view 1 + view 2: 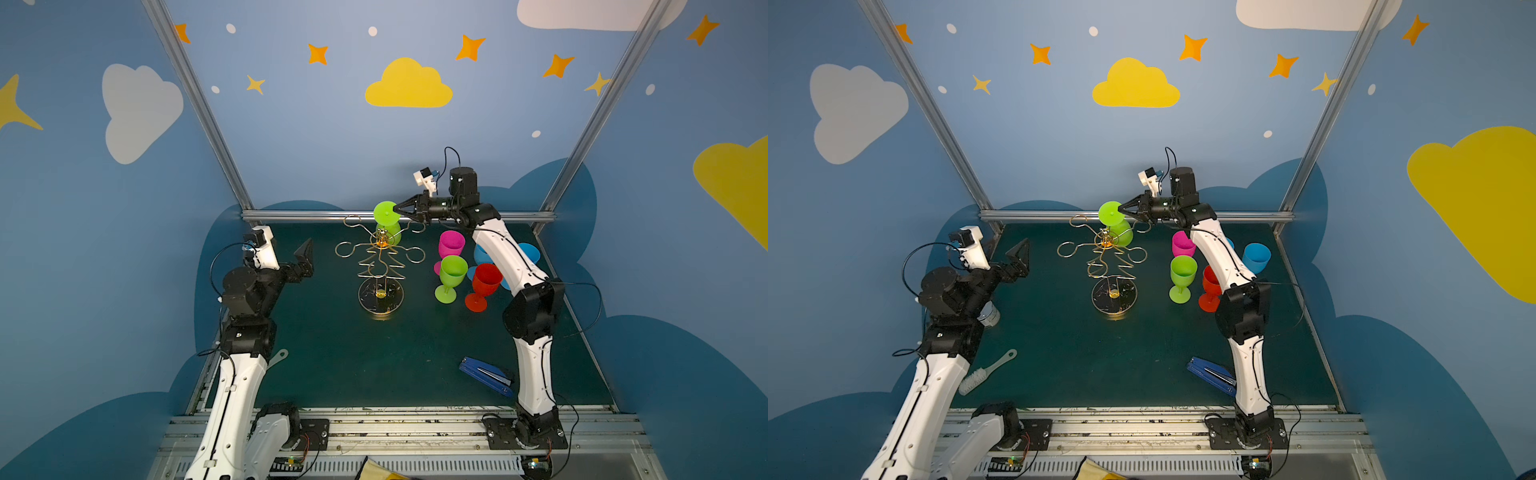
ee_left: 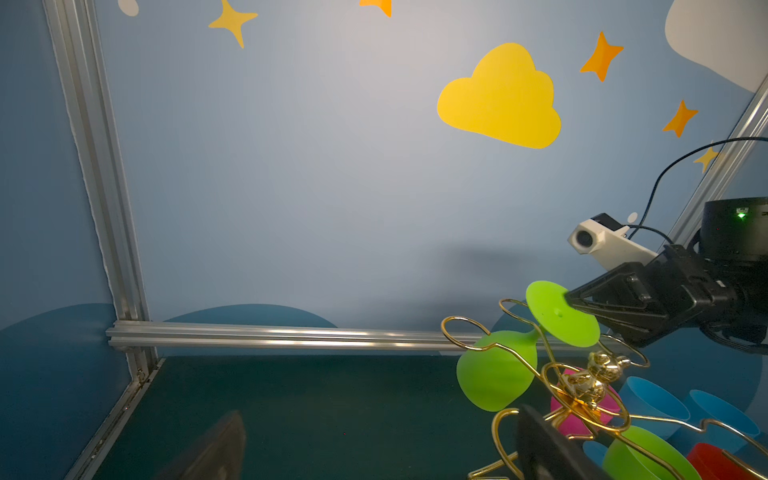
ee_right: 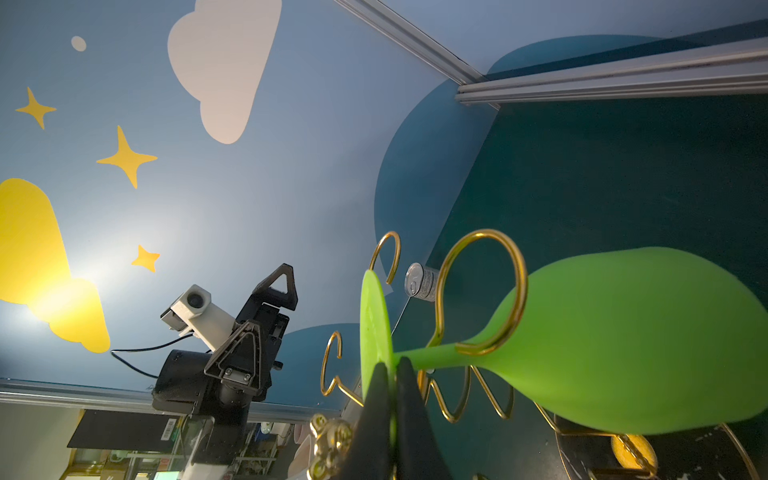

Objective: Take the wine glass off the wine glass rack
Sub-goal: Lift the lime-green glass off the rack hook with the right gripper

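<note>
A lime-green wine glass point(image 1: 387, 213) hangs upside down at the top of the gold wire wine glass rack point(image 1: 374, 301), which stands mid-table in both top views. The glass's stem passes through one of the rack's loops point(image 3: 482, 291), with its bowl point(image 3: 623, 340) below. My right gripper point(image 1: 397, 209) reaches in from the right and is shut on the rim of the glass's round foot point(image 3: 374, 324). My left gripper point(image 1: 305, 253) hangs open and empty to the left of the rack, apart from it; its two dark fingers point(image 2: 216, 449) show at that view's lower edge.
Right of the rack stand a pink glass point(image 1: 451, 245), a green one point(image 1: 451, 276), a red one point(image 1: 482, 286) and blue ones point(image 1: 1256, 257), under my right arm. A blue stapler point(image 1: 486, 376) lies front right. A brush point(image 1: 984, 374) and a can point(image 1: 988, 313) sit by my left arm.
</note>
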